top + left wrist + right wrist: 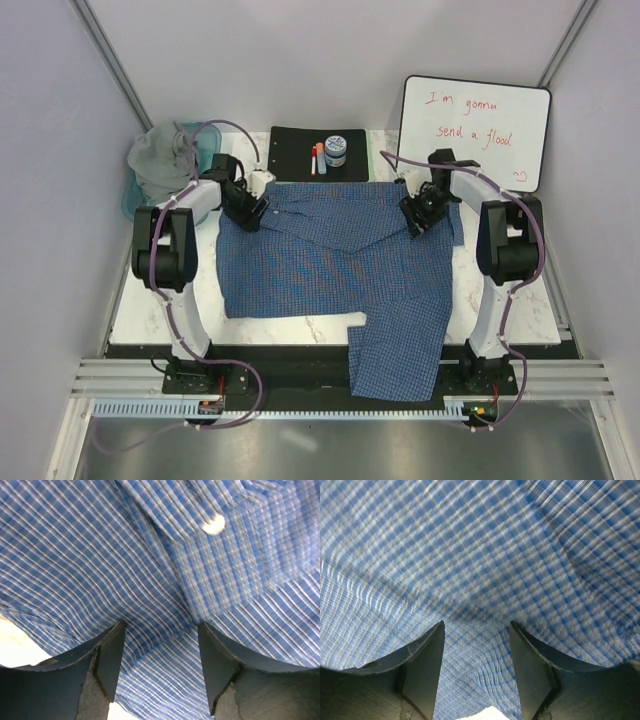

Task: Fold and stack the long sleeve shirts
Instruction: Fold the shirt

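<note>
Left gripper (247,212) and right gripper (417,222) stood spread, tips on the far shoulders of the checked shirt (330,265), lying flat on the table (290,330); folding barely begun — next, probably, move nearward, open and without cloth, to the shirt's near part.

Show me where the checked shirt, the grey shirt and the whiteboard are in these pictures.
checked shirt (320,265): top view, on its flat middle.
grey shirt (160,158): top view, on the middle of the crumpled heap.
whiteboard (480,117): top view, on its white face between the written lines.
</note>
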`<state>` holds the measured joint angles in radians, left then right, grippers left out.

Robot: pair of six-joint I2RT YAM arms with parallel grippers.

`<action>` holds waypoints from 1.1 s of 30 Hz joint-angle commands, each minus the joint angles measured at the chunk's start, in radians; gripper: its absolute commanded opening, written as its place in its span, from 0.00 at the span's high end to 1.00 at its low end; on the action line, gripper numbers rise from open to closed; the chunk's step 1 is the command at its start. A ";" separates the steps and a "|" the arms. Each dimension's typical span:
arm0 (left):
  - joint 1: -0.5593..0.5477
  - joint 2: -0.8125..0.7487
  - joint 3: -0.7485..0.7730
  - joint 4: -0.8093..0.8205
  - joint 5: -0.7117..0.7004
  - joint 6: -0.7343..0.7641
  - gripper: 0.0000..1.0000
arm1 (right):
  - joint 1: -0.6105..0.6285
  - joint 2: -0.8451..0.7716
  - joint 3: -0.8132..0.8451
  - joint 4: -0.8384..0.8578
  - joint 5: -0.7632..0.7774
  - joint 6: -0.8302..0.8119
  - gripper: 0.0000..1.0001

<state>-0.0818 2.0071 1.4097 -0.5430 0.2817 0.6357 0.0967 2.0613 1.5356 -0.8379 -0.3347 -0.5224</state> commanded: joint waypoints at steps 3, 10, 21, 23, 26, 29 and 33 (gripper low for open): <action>0.008 -0.366 -0.162 -0.191 0.172 0.105 0.26 | -0.008 -0.396 -0.194 -0.242 -0.027 -0.325 0.35; 0.001 -0.723 -0.509 -0.344 0.214 0.283 0.21 | 0.240 -0.910 -0.661 -0.303 0.094 -0.496 0.33; -0.001 -0.811 -0.630 -0.370 0.186 0.283 0.21 | 0.584 -0.856 -0.905 -0.064 0.265 -0.367 0.35; 0.001 -0.801 -0.637 -0.364 0.175 0.283 0.21 | 0.613 -0.822 -0.920 -0.032 0.283 -0.357 0.36; 0.001 -0.795 -0.653 -0.351 0.163 0.294 0.21 | 0.633 -0.776 -0.933 0.008 0.302 -0.357 0.39; 0.001 -0.780 -0.676 -0.322 0.133 0.314 0.23 | 0.649 -0.733 -0.950 0.055 0.329 -0.347 0.44; 0.001 -0.818 -0.715 -0.318 0.131 0.357 0.26 | 0.652 -0.714 -0.944 0.071 0.350 -0.324 0.71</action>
<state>-0.0826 1.2240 0.7246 -0.8845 0.4252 0.9119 0.7448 1.3106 0.6163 -0.8627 -0.0074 -0.8768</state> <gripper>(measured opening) 0.755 0.380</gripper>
